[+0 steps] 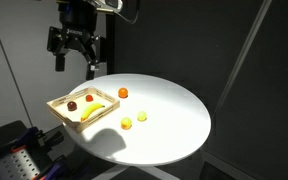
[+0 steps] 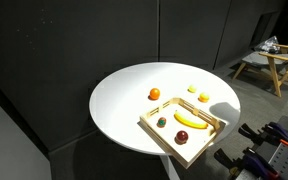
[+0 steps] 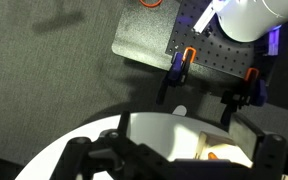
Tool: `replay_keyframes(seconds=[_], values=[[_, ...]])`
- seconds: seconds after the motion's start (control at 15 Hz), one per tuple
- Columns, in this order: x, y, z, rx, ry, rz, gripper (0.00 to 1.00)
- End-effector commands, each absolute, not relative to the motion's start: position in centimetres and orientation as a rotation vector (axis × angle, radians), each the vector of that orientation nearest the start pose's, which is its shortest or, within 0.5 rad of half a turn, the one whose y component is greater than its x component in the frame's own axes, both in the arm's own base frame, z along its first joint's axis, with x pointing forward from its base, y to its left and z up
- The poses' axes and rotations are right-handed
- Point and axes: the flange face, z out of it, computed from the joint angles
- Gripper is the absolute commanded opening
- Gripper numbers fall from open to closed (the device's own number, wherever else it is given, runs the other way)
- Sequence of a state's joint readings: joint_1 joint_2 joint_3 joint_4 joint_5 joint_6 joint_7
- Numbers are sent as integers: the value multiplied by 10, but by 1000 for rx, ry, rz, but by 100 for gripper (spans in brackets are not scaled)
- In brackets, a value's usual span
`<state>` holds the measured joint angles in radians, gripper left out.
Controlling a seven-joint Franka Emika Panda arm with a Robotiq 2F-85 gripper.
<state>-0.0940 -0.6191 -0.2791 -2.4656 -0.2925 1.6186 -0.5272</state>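
Wooden tray (image 1: 60, 113): on white table (image 1: 174, 110), near its edge, holding banana (image 1: 92, 113).
Gripper (image 1: 76, 62): jaws wide, empty, high above, well apart from tray.
Orange (image 1: 123, 93): on table, just beside tray.

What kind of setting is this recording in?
Most likely a robotics lab: dark panel walls behind a round white table, a perforated mounting board with clamps beside it, and a wooden tray of fruit set out.

A shallow wooden tray (image 1: 72, 94) lies flat near the edge of the round white surface (image 1: 174, 110). It holds a yellow banana (image 1: 92, 113) on its side, a red fruit (image 1: 89, 99) and a larger dark one (image 1: 72, 106).
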Motion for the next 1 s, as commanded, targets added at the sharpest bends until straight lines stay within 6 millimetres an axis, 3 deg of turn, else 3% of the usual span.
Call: replay_keyframes(seconds=[0.0, 0.27, 0.93], values=[[318, -146, 478, -3090, -464, 375, 100], [336, -122, 468, -3084, -514, 301, 100], [383, -64, 407, -3191, -450, 77, 100]])
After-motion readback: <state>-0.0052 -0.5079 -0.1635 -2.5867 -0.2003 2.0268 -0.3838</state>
